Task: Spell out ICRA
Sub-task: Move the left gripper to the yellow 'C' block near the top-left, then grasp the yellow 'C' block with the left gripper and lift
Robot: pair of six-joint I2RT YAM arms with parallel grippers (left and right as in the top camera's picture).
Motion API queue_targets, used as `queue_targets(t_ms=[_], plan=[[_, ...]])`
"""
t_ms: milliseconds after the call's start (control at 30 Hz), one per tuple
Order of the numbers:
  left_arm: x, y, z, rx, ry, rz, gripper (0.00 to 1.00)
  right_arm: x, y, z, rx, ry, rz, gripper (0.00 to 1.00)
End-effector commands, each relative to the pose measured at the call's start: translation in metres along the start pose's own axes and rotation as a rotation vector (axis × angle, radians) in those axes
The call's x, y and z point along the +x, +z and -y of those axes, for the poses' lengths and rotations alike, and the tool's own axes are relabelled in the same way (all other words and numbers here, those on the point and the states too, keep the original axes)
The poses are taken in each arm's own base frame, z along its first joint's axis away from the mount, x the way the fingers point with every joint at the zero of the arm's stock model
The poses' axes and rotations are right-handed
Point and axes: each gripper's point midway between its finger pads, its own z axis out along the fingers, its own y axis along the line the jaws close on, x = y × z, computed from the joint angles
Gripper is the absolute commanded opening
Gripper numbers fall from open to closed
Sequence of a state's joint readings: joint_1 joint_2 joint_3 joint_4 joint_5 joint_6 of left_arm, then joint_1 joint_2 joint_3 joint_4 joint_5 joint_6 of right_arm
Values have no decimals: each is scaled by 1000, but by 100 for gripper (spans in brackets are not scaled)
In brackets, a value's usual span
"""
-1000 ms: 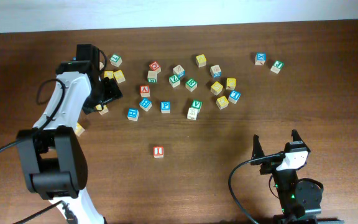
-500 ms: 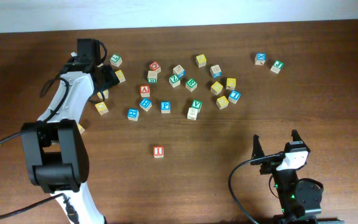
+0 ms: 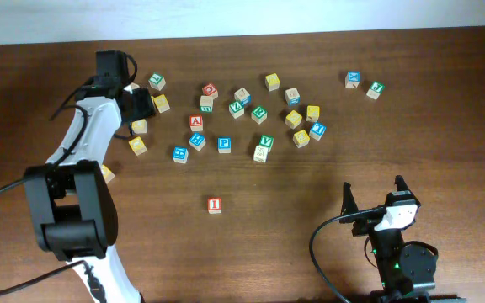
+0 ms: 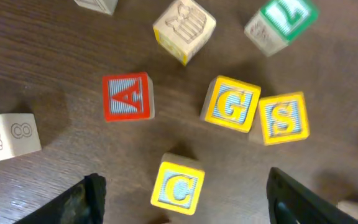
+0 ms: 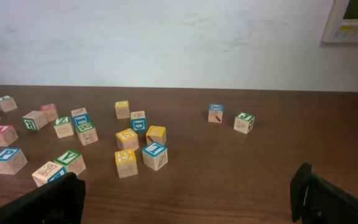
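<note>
"At the left side, how does the left gripper [image 4: 184, 182] stand?"
"Jaws wide, with the C [image 4: 178, 188] between them, untouched. The A [image 4: 127, 96] is near it."
"And the I [image 3: 215, 204]?"
"Alone, well apart from the scattered cubes [image 3: 265, 141]. Farther right, the right gripper [image 3: 373, 192] gapes wide, holding nothing."

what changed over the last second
The left gripper swung toward the far edge of the table, open and empty, uncovering a yellow cube it had hung over. The red I cube, the other cubes and the right gripper stayed put.
</note>
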State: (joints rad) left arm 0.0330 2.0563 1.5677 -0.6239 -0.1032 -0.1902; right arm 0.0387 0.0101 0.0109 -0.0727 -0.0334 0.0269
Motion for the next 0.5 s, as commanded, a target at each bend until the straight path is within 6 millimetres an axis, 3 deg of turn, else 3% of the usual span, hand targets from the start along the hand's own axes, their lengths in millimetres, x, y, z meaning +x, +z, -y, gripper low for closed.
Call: queue_targets(t_ms=[0,133,300,467], plan=[[14,19,2,8,154,-66,72,2,0,2,11,7,-3,98],[20,30,14,75,215,-81,61,2,0,2,11,7,-3,98],[31,49,12,67,216,-116,60,2,0,2,11,7,-3,98],[23,54,6,21,215,-82,62,2,0,2,11,7,-3,98]])
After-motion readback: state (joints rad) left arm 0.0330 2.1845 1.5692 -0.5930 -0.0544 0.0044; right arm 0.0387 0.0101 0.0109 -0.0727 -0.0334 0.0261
